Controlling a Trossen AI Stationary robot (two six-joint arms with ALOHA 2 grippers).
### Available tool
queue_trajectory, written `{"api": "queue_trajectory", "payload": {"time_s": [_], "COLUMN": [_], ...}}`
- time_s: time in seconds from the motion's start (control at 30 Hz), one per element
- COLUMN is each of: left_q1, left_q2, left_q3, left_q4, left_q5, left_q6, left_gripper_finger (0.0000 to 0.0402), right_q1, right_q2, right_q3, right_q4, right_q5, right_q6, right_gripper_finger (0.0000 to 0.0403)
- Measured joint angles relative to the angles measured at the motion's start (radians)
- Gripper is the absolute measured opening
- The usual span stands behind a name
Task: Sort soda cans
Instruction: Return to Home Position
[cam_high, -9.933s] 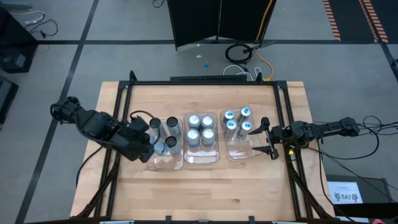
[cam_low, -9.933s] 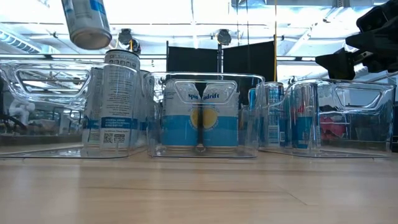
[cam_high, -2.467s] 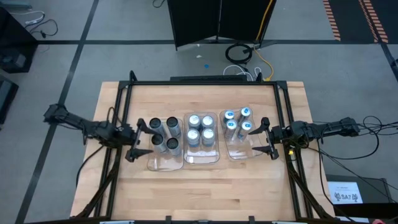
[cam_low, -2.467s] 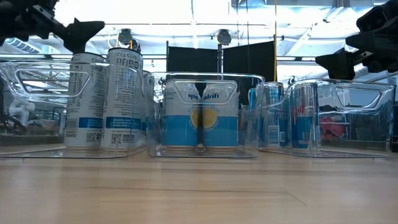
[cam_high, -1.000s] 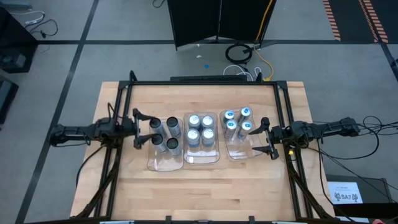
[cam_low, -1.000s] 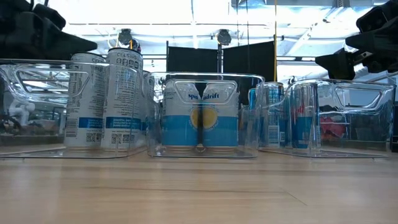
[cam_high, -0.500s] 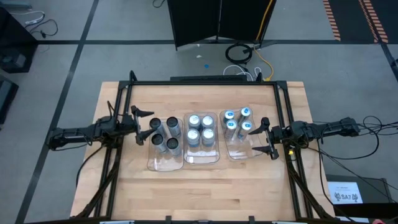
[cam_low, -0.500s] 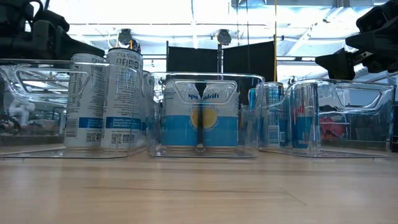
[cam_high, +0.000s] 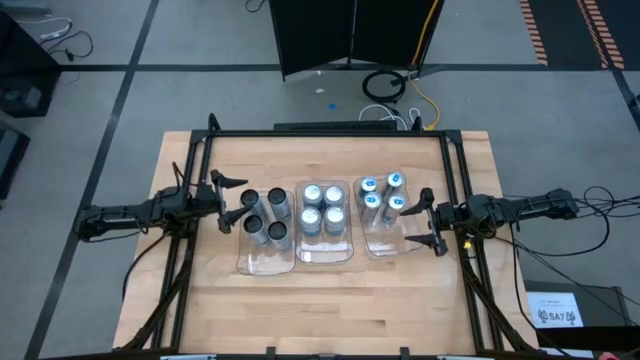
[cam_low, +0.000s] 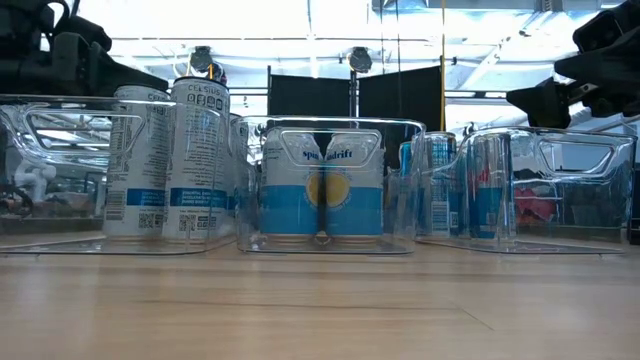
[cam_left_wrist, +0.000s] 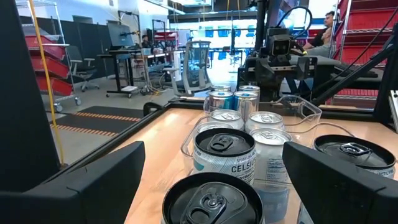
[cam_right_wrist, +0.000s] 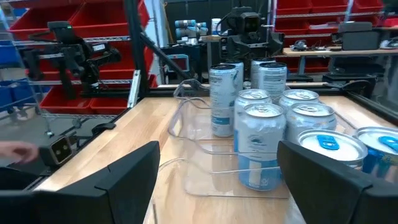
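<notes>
High view: 3 clear trays sit side by side at the middle of the table (cam_high: 330, 310), with every can standing upright inside one of them. The left tray (cam_high: 262, 262) holds 4 dark-topped cans (cam_high: 278, 201), grouped toward its far end. The middle tray (cam_high: 325, 250) holds 4 silver-topped cans (cam_high: 312, 194). The right tray (cam_high: 385, 243) holds 4 blue-topped cans (cam_high: 394, 181), also toward the far end.

The left gripper (cam_high: 231, 198) hovers just left of the left tray, level with the dark-topped cans, its jaws spread wide and holding nothing. The right gripper (cam_high: 429, 219) hangs just right of the right tray, jaws likewise wide and empty. Both arms reach in from the table's sides, and neither gripper touches a can or a tray.
</notes>
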Motion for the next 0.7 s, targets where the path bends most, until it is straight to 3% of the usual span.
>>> {"api": "queue_trajectory", "payload": {"time_s": [0.4, 0.7], "left_q1": [0.0, 0.0], "left_q2": [0.0, 0.0], "left_q3": [0.0, 0.0], "left_q4": [0.0, 0.0], "left_q5": [0.0, 0.0], "left_q6": [0.0, 0.0], "left_gripper_finger": [0.0389, 0.0389], "right_q1": [-0.001, -0.001], "right_q2": [0.0, 0.0], "right_q3": [0.0, 0.0], "right_q4": [0.028, 0.031], "right_q5": [0.203, 0.231], "right_q6": [0.115, 0.131], "right_gripper_finger": [0.0318, 0.0318]}}
